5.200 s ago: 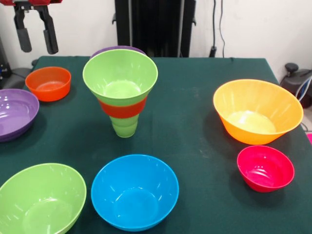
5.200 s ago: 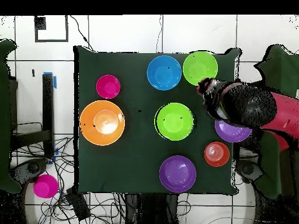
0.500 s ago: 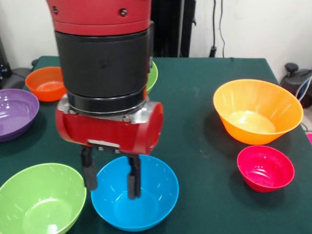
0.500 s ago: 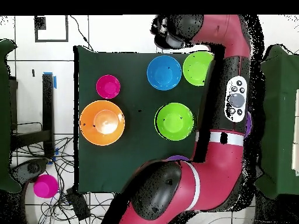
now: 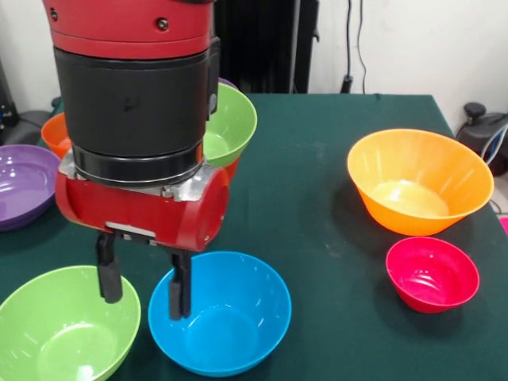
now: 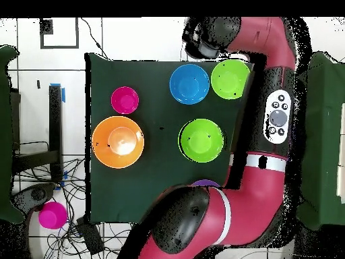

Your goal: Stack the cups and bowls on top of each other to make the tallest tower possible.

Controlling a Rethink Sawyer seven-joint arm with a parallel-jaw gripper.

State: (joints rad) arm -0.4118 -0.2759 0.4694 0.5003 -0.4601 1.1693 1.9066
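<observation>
My gripper [image 5: 144, 280] is open and empty. It hangs high at the table's near side, one finger in front of the right rim of a lime-green bowl [image 5: 63, 333], the other in front of the left rim of the blue bowl [image 5: 230, 321]. The tower stands behind my arm. Only its top lime-green bowl [image 5: 236, 123] and a sliver of an orange-red bowl [image 5: 231, 168] show, and the light-green cup at its base is hidden. In the overhead view the tower [image 6: 201, 140] stands mid-table, with the blue bowl [image 6: 189, 83] and the lime-green bowl [image 6: 230, 78] on its near side.
A large orange bowl [image 5: 421, 182] and a small pink-red bowl [image 5: 432, 274] sit on the right. A purple bowl [image 5: 24, 182] and a small orange-red bowl [image 5: 52, 133] sit at the left. My arm [image 6: 269, 121] runs along one side of the table.
Since five seconds ago the arm has swung from the left side to the near side. In the last half second the gripper shifted left, in front of the two bowls.
</observation>
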